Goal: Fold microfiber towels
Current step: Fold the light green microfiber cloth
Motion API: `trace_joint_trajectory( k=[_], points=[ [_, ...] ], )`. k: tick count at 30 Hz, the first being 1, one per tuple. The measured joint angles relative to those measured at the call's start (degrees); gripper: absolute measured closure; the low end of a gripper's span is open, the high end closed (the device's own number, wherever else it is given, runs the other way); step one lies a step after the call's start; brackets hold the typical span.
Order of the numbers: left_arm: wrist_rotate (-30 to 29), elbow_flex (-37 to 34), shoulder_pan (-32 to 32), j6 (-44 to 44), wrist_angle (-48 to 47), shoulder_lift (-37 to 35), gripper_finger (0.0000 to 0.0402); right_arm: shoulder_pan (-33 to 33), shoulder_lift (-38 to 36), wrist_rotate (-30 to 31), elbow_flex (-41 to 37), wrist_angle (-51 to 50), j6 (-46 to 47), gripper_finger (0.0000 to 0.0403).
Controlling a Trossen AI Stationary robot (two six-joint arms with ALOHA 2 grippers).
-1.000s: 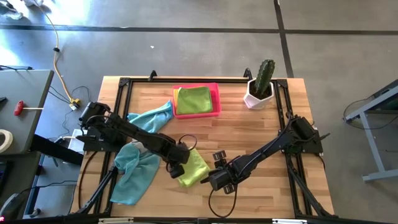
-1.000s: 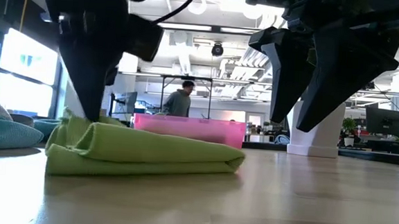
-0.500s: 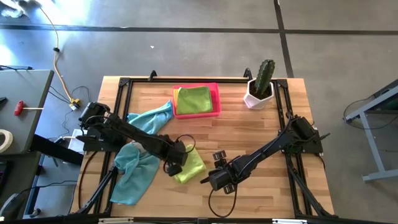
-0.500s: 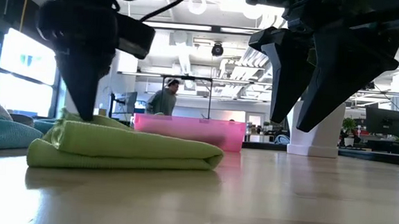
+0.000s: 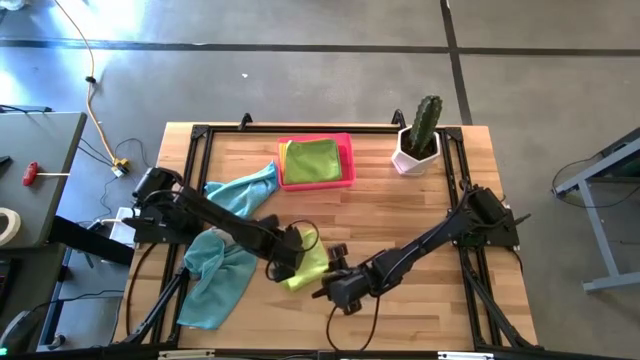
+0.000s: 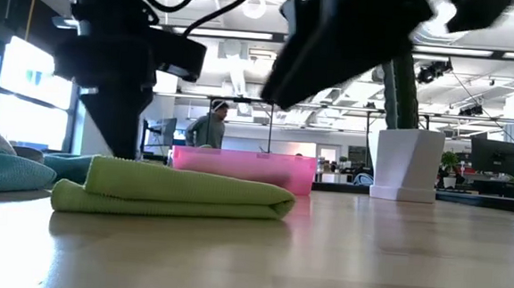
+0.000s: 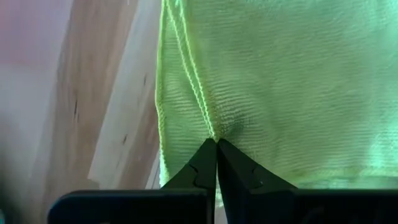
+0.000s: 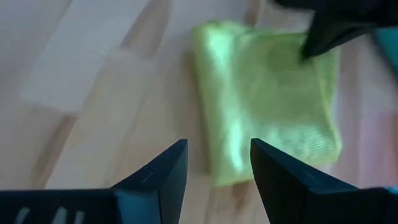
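Note:
A folded lime green towel (image 5: 312,268) lies flat on the table near its front middle; it also shows in the low view (image 6: 174,189). My left gripper (image 5: 290,264) stands shut at the towel's left side, fingers pointing down (image 7: 216,144). My right gripper (image 5: 324,288) is open and empty, just right and near of the towel, with the towel ahead of its fingers (image 8: 217,158). Two teal towels (image 5: 215,275) (image 5: 245,186) lie crumpled at the left. A second green towel (image 5: 315,158) lies folded on the pink tray (image 5: 348,160). My left gripper pinches a small ridge of the lime green towel's top surface (image 7: 210,127) between its two shut fingertips, near the towel's left edge. The fingers come from above, pointing down. The cloth puckers into a crease at the tips, and the towel rests flat on the table.
A cactus in a white pot (image 5: 418,140) stands at the far right. The pink tray sits at the far middle. Black frame rails (image 5: 195,150) run along the table's edges. Bare wood lies between the tray and the grippers.
My left gripper has drawn the lime towel a little toward the table's left edge and lowered its raised left end, so the towel now lies flat. My right gripper has moved toward the table's left edge, close to the towel, still open.

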Motion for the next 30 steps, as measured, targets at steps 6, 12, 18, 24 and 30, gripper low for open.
trace_joint_trajectory(
  k=[6,12,18,24,30],
  points=[
    [0.2,0.0,0.0,0.8,2.3,2.7,0.0401,-2.4,0.5,-1.1,-8.1,12.0,-1.0,0.0236],
    [0.9,0.0,0.4,1.0,2.9,4.3,0.0400,-2.6,0.5,-7.0,-15.7,30.3,-7.5,0.0236],
    [3.9,0.0,1.6,0.0,5.1,4.5,0.0400,-1.5,2.0,-7.6,-17.7,41.4,-14.7,0.0236],
    [6.7,0.1,2.5,-0.5,6.0,4.5,0.0401,-1.5,6.8,-7.5,-15.0,42.6,-17.9,0.0226],
    [10.2,0.1,2.6,-0.1,8.1,4.6,0.0401,-1.7,9.5,-7.0,-11.9,43.0,-18.1,0.0206]
  ],
)
